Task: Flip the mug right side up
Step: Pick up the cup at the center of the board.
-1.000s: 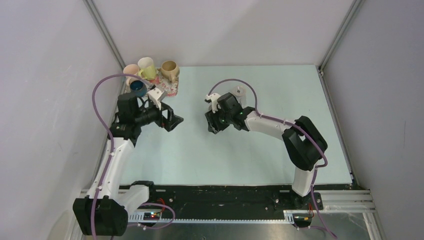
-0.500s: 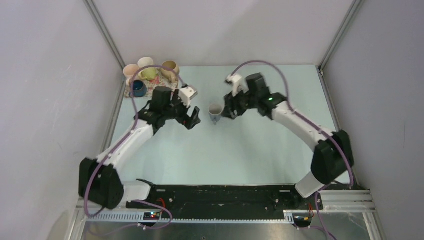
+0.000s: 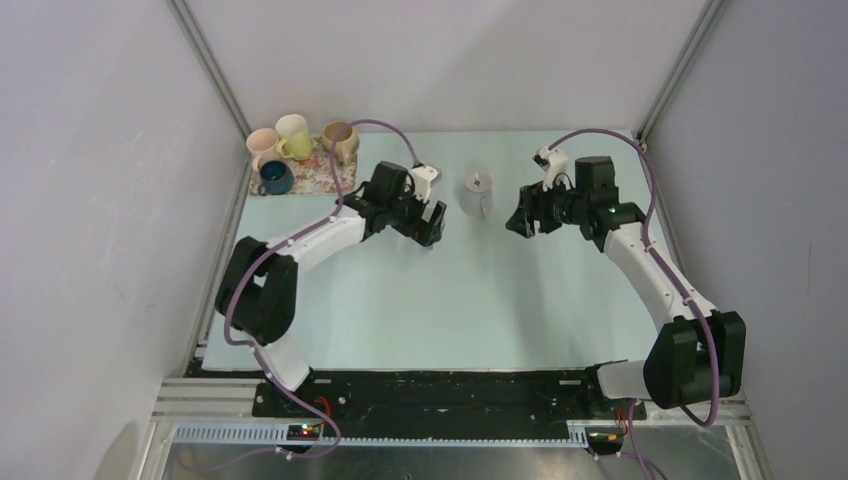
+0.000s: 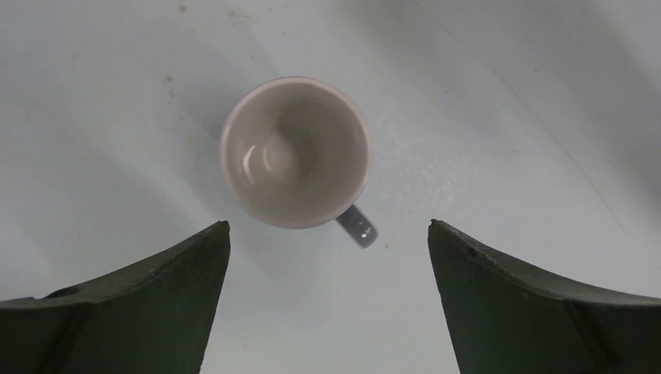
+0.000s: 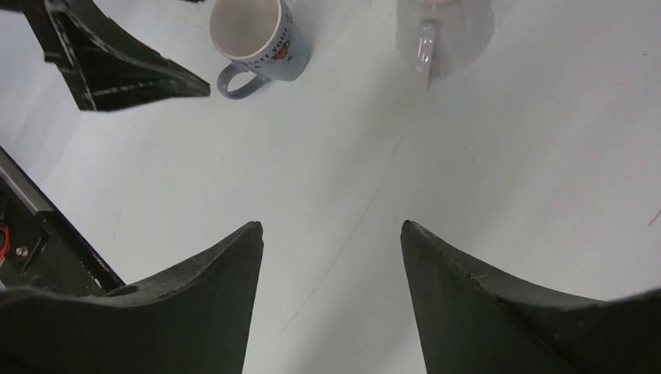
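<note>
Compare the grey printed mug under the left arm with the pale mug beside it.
Pose: the grey mug stands mouth up; the pale mug is inverted, base up. Look: the grey mug carries print; the pale mug seems plain. Place: the grey mug sits below the left gripper, its fingers open; the pale mug stands uncovered. Both rest on the table, ungripped.

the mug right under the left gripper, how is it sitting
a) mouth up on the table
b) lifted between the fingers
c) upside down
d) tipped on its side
A: the left wrist view looks straight down into the empty inside of the mug, which stands on the table below the open left gripper, touching neither finger.
</note>
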`<act>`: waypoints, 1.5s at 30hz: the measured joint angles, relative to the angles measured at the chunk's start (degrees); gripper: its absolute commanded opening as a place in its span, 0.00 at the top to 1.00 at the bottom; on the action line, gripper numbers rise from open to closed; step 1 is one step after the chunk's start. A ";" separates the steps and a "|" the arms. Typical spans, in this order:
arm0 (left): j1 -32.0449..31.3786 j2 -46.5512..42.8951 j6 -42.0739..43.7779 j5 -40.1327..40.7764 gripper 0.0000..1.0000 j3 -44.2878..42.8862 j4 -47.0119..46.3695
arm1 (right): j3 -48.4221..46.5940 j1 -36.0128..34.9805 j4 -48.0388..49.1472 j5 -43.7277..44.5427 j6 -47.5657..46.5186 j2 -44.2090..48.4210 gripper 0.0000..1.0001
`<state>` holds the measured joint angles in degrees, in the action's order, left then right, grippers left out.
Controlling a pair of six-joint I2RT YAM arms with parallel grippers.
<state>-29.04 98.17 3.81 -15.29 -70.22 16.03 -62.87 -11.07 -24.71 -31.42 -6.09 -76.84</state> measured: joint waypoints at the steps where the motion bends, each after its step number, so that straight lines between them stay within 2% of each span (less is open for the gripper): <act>1: -0.79 0.48 -0.94 0.39 0.01 -0.07 -0.50 | 0.37 0.50 0.13 -0.22 0.02 0.15 0.30; 10: -3.50 4.83 -5.55 4.07 0.15 -1.99 -1.73 | 2.14 3.10 2.73 -2.82 1.16 0.39 0.30; 17: -3.67 7.13 -7.50 5.35 0.18 -2.25 -1.81 | 3.10 5.25 3.76 -4.26 2.47 0.39 0.30; 19: -3.69 7.19 -7.80 6.21 0.24 -2.25 -1.81 | 3.13 5.49 4.07 -4.52 2.69 0.39 0.31; 22: -3.69 7.19 -7.91 7.34 0.40 -2.25 -1.81 | 3.21 5.57 4.44 -4.94 3.04 0.39 0.31; 24: -3.67 7.21 -7.87 7.89 0.44 -2.25 -1.84 | 3.30 5.57 4.57 -5.14 3.10 0.39 0.31; 26: -3.69 7.23 -7.82 8.20 0.43 -2.25 -1.84 | 3.39 5.57 4.72 -5.29 3.15 0.39 0.31; 28: -3.69 7.37 -7.76 8.35 0.36 -2.25 -1.84 | 3.45 5.60 4.90 -5.49 3.26 0.39 0.31; 30: -3.69 7.63 -7.61 8.57 0.35 -2.25 -1.84 | 3.56 5.64 4.98 -5.55 3.50 0.39 0.31; 34: -3.67 8.26 -7.67 8.72 0.41 -2.25 -1.81 | 3.80 5.70 5.29 -5.62 3.58 0.39 0.32; 36: -3.69 8.63 -7.61 8.70 0.46 -2.34 -1.79 | 3.87 5.70 5.35 -5.70 3.72 0.39 0.32; 38: -3.69 8.83 -7.39 8.55 0.56 -2.40 -1.73 | 3.91 5.75 5.35 -5.81 3.78 0.39 0.32; 39: -3.69 8.90 -7.34 8.50 0.66 -2.54 -1.62 | 3.93 5.77 5.38 -5.92 3.85 0.39 0.32; 40: -3.69 8.98 -7.34 8.48 0.71 -2.67 -1.53 | 3.93 5.84 5.38 -6.01 3.93 0.39 0.32; 41: -3.69 9.18 -7.23 8.48 0.83 -2.97 -1.40 | 3.93 5.90 5.38 -6.08 3.96 0.39 0.32; 43: -3.67 9.57 -7.37 8.50 0.95 -3.45 -1.33 | 3.93 5.99 5.38 -6.19 4.00 0.39 0.32; 45: -3.65 9.70 -6.64 8.55 0.99 -3.74 -1.33 | 3.93 6.10 5.40 -6.23 4.13 0.39 0.32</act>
<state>-32.69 107.87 -2.83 -6.74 -73.95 14.70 -58.94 -4.97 -19.31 -37.65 -1.96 -76.44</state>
